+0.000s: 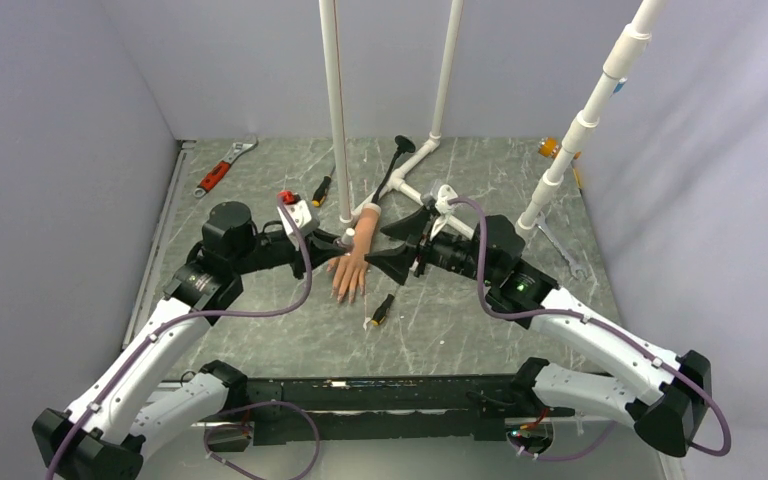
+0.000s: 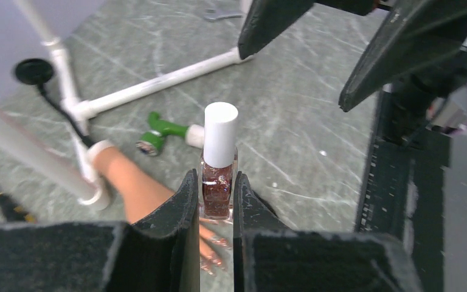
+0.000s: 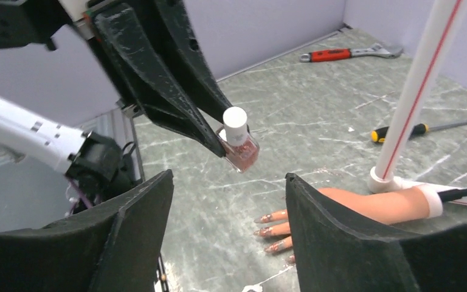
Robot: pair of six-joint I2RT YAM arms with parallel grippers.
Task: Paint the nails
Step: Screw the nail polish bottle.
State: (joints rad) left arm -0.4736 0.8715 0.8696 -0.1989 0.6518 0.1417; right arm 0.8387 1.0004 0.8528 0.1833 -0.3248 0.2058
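Now, the nails (image 3: 266,218) are sitting tiny on the soft rubber hand (image 3: 371,204), lying on the desk (image 3: 316,109) beneath the bottle (image 2: 217,198); that hand is looking light, likely sliding if nudged; your left claw (image 2: 214,178) is clamping the slick glass bottle; your right claw (image 3: 228,177) is gaping by its white cap (image 3: 235,117), your hold; the white pipe (image 3: 413,91) is crowding the wrist.
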